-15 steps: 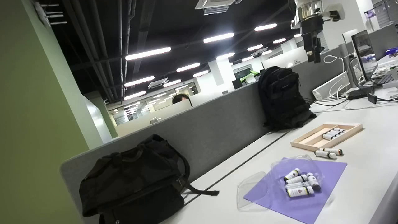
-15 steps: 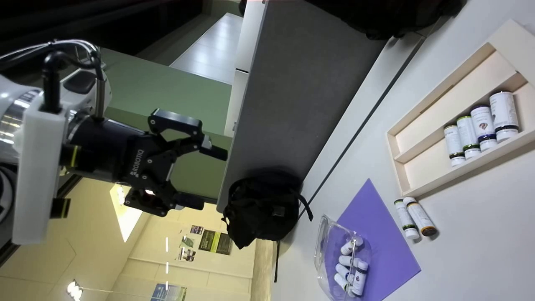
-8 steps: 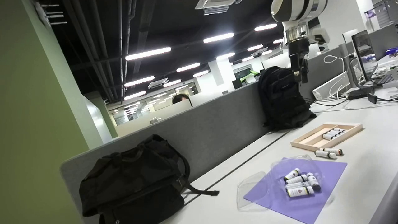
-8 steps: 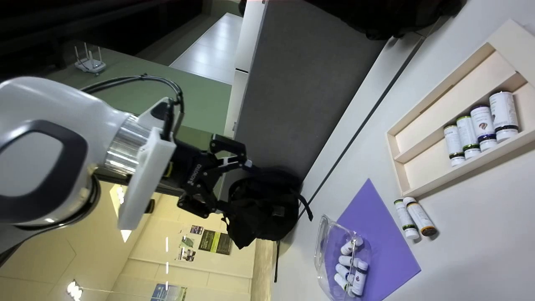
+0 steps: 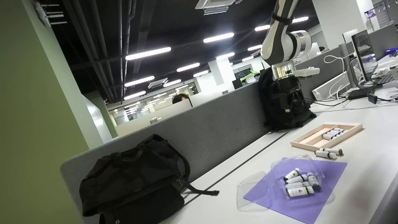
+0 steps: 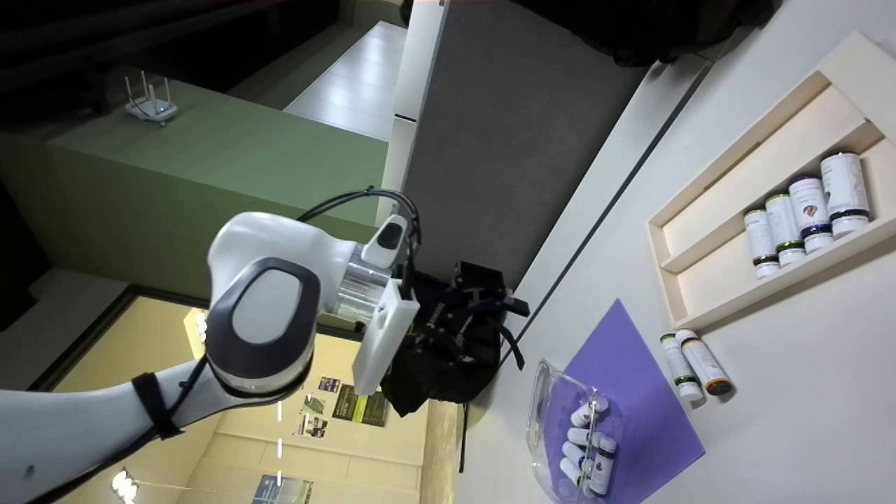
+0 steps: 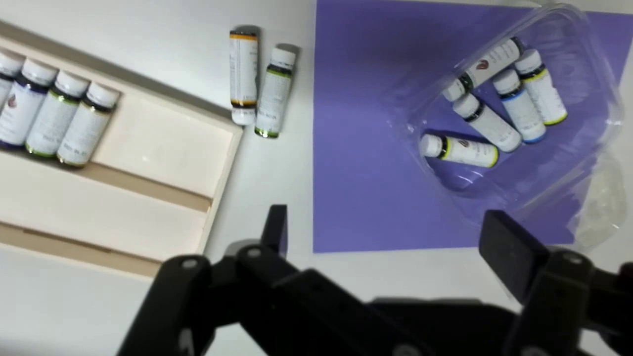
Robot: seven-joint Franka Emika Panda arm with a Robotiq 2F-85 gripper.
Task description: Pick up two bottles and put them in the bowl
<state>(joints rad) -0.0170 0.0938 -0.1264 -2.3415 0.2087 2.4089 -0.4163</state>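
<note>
- White desk (image 7: 277, 173) lies well below the gripper (image 7: 391, 232), whose fingers (image 7: 275, 230) stand wide apart.
- Between the straight edge of a purple sheet (image 7: 361, 188) and the end wall of a wooden tray (image 7: 225, 170) runs a strip of desk.
- Two loose bottles (image 7: 243, 71) lie on that strip, just beside each other, beyond and well apart from the fingertip nearer the tray.
- Clear bowl (image 7: 610, 94), mostly on the sheet, sits beyond the other fingertip, five bottles (image 7: 494, 128) lying inside.
- Grey partition (image 5: 224, 124) walls one long edge of the desk.

Faint "ROBOTIQ" on end effector (image 6: 498, 332) in exterior view; print on bottles (image 7: 243, 71) too blurred to read.
</note>
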